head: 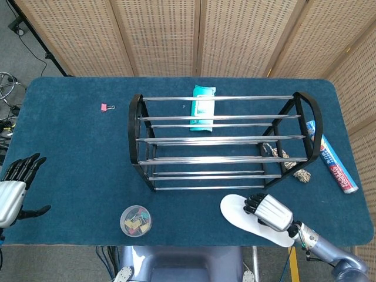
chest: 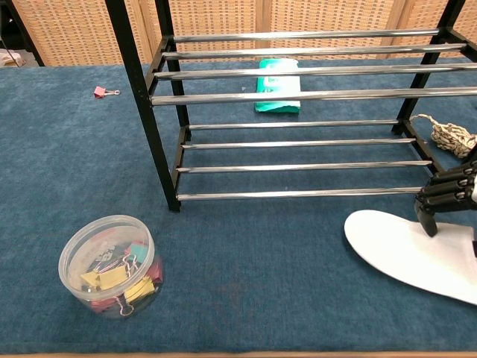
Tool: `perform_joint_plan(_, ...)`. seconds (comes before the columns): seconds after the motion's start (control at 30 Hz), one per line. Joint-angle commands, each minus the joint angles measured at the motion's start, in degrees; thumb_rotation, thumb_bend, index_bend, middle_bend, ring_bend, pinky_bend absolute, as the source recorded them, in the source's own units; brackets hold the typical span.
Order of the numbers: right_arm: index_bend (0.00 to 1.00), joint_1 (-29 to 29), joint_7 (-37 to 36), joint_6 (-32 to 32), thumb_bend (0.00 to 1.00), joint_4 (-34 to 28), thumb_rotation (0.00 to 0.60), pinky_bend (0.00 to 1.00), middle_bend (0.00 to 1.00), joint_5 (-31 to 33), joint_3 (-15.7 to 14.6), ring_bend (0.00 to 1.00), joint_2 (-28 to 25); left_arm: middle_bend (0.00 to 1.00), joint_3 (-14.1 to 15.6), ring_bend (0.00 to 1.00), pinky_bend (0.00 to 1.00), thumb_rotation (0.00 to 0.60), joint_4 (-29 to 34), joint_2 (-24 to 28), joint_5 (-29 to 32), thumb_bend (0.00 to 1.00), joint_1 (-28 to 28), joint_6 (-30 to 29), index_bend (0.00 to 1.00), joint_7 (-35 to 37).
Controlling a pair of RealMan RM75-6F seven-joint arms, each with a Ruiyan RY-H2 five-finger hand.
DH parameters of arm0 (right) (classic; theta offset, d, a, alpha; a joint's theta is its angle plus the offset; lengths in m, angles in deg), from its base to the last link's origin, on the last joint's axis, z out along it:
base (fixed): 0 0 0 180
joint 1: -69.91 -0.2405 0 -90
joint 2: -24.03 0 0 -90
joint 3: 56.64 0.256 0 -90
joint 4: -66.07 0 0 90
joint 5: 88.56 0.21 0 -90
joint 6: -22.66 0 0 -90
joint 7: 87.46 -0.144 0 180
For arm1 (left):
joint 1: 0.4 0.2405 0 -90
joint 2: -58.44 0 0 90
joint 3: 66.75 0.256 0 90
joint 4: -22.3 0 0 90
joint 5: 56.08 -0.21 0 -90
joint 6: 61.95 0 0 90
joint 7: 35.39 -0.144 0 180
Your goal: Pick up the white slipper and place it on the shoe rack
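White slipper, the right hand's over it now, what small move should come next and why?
Probably close the right hand around the white slipper before lifting. The slipper lies flat on the table in front of the shoe rack, with the fingers curled down onto it, but no firm grip shows yet.

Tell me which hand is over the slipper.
The right hand, fingers curled above the white slipper beside the rack. The left hand hovers at the table's left edge, open.
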Motion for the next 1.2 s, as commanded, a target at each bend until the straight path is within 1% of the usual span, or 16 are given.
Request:
perform_joint_plan(0.03, 0.64, 0.09, 0.13, 0.93, 0.64, 0.11, 0.600, 0.65, 0.54, 0.46, 0.30, 0.51, 0.16, 0.00, -0.04, 0.00, 0.00, 0.600, -0.04, 0.05, 0.03, 0.00, -0.01, -0.01, 0.00, 0.11)
perform_joint_plan(0.27, 0.63, 0.21, 1.10, 3.47, 0.64, -0.11, 0.600, 0.67, 0.57, 2.07, 1.74, 0.53, 0.77, 0.00, 0.04, 0.00, 0.00, 0.600, -0.09, 0.23, -0.24, 0.00, 0.01, 0.00, 0.00, 0.61)
perform_joint_plan(0.33, 0.63, 0.04, 1.41, 4.39, 0.64, -0.43, 0.600, 0.67, 0.57, 3.06, 2.76, 0.54, 1.04, 0.00, 0.10, 0.00, 0.00, 0.600, -0.08, 0.37, -0.49, 0.00, 0.07, -0.11, 0.00, 0.88)
perform_joint_plan(0.5, 0.63, -0.38, 2.22, 5.90, 0.64, -1.16, 0.600, 0.68, 0.57, 4.13, 3.87, 0.54, 1.33, 0.00, 0.19, 0.00, 0.00, 0.600, -0.15, 0.67, -0.84, 0.00, 0.16, -0.21, 0.00, 1.62)
perform_joint_plan(0.63, 0.64, -0.50, 2.83, 6.82, 0.64, -1.74, 0.600, 0.68, 0.57, 4.06, 3.76, 0.54, 0.92, 0.00, 0.16, 0.00, 0.00, 0.600, -0.27, 0.88, -0.89, 0.00, 0.21, -0.31, 0.00, 2.15)
perform_joint_plan(0.93, 0.64, -0.84, 4.29, 11.28, 0.64, -3.64, 0.600, 0.68, 0.58, 2.74, 2.92, 0.54, -1.26, 0.00, 0.16, 0.00, 0.00, 0.600, -0.34, 0.97, -1.00, 0.00, 0.23, -0.34, 0.00, 2.37)
perform_joint_plan(1.2, 0.64, -1.41, 4.06, 16.95, 0.64, -4.57, 0.600, 0.69, 0.58, 1.31, 2.46, 0.54, -3.43, 0.00, 0.16, 0.00, 0.00, 0.600, -0.15, 0.71, -0.77, 0.00, 0.15, -0.18, 0.00, 1.61)
